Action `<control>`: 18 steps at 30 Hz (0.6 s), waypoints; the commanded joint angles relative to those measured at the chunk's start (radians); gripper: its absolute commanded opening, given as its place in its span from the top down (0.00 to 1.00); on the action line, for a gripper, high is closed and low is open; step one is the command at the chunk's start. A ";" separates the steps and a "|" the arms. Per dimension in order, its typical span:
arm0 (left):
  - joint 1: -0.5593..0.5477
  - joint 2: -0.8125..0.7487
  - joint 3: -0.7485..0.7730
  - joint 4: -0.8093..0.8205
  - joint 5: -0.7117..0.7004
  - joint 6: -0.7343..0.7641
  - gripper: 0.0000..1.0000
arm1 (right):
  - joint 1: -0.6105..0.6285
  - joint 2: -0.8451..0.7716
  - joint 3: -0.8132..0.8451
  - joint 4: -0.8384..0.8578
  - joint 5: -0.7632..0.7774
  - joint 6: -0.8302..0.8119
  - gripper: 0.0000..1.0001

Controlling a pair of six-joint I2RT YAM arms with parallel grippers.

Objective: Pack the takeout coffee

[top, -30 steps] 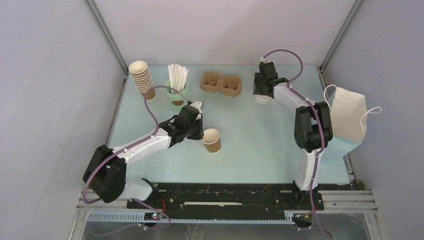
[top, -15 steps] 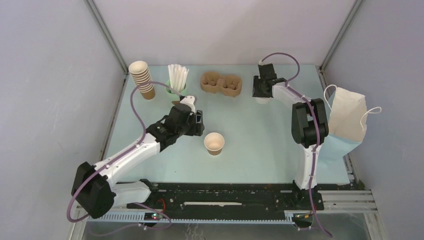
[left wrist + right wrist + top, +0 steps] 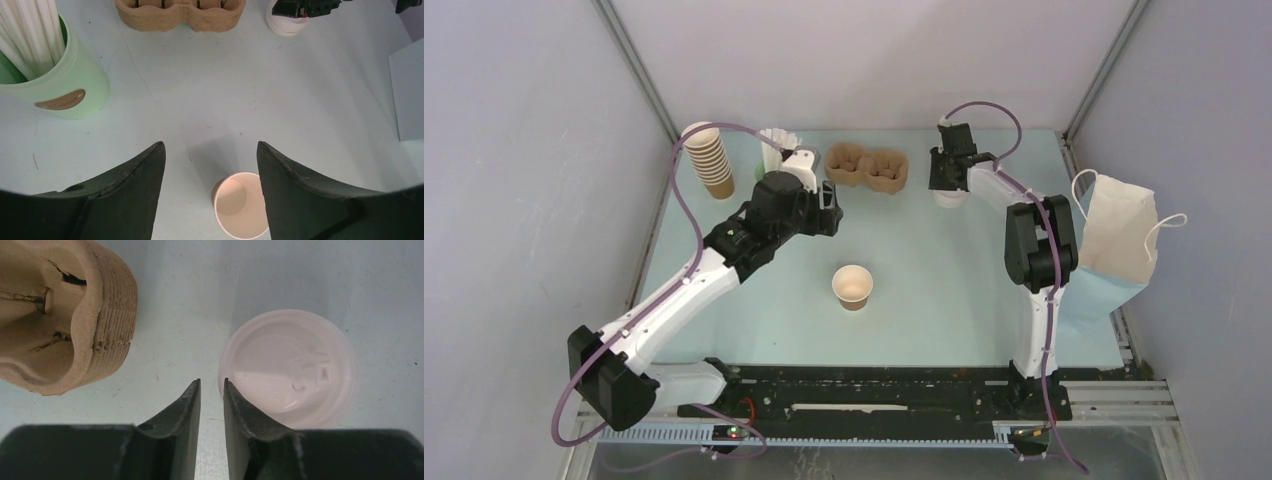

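Freed of the brown paper cup (image 3: 852, 286) it gripped 1 second ago, the left gripper (image 3: 832, 207) has pulled back toward the far left, jaws wide and empty, near the green straw cup (image 3: 65, 85). The paper cup stands upright and lidless in the middle of the table (image 3: 944, 290), well apart from the pulp carrier (image 3: 867, 167) at the far edge. Right of the carrier, the right gripper (image 3: 211, 384) hangs low, jaws a slit apart and empty, 1 finger at the rim of the white lid (image 3: 287, 367).

Lidless cup (image 3: 853, 286) is standing mid-desk; pulp carrier (image 3: 867, 168) is lying at far edge; cup stack (image 3: 708, 160) is sitting far-left; paper bag (image 3: 1121, 238) is standing at right edge.
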State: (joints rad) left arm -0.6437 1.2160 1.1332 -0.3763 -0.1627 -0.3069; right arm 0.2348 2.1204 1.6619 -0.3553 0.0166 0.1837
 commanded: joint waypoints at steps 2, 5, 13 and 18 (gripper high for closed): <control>-0.003 -0.013 -0.025 0.033 -0.021 0.048 0.27 | -0.017 0.020 0.046 0.010 -0.041 0.012 0.70; -0.003 -0.019 -0.043 0.036 -0.030 0.055 0.27 | -0.024 0.023 0.046 0.011 -0.058 0.021 0.71; -0.004 -0.020 -0.052 0.040 -0.016 0.046 0.27 | -0.043 0.018 0.031 0.030 -0.109 0.044 0.80; -0.004 -0.020 -0.058 0.043 -0.014 0.043 0.27 | -0.050 0.011 0.018 0.045 -0.129 0.053 0.88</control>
State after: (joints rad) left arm -0.6437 1.2182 1.1049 -0.3683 -0.1730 -0.2790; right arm 0.1936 2.1342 1.6646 -0.3534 -0.0792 0.2150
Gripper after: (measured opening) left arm 0.729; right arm 0.135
